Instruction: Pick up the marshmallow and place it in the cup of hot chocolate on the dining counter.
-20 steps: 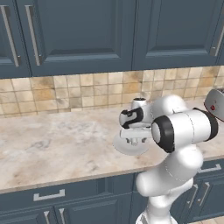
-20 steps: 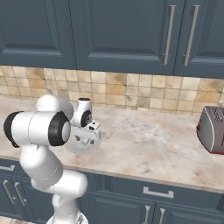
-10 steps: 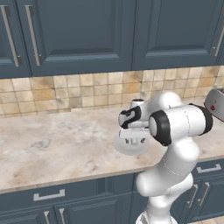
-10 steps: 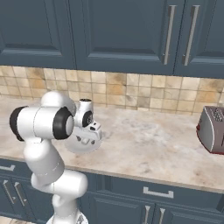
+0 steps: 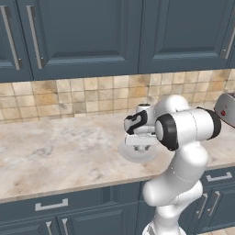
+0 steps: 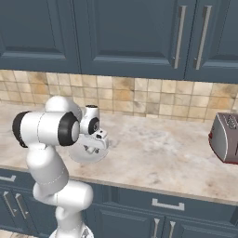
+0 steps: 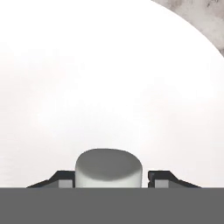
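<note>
My hand (image 7: 109,181) hangs low over the round pale plate (image 5: 136,153) on the beige counter (image 5: 59,151) below the tan wall tiles (image 6: 139,95), with the marshmallow (image 7: 109,168) sitting on the plate between my two dark fingertips (image 7: 164,177). They stand just beside its flanks; I cannot tell whether they grip it. A toaster (image 6: 226,137) stands well to the right.
</note>
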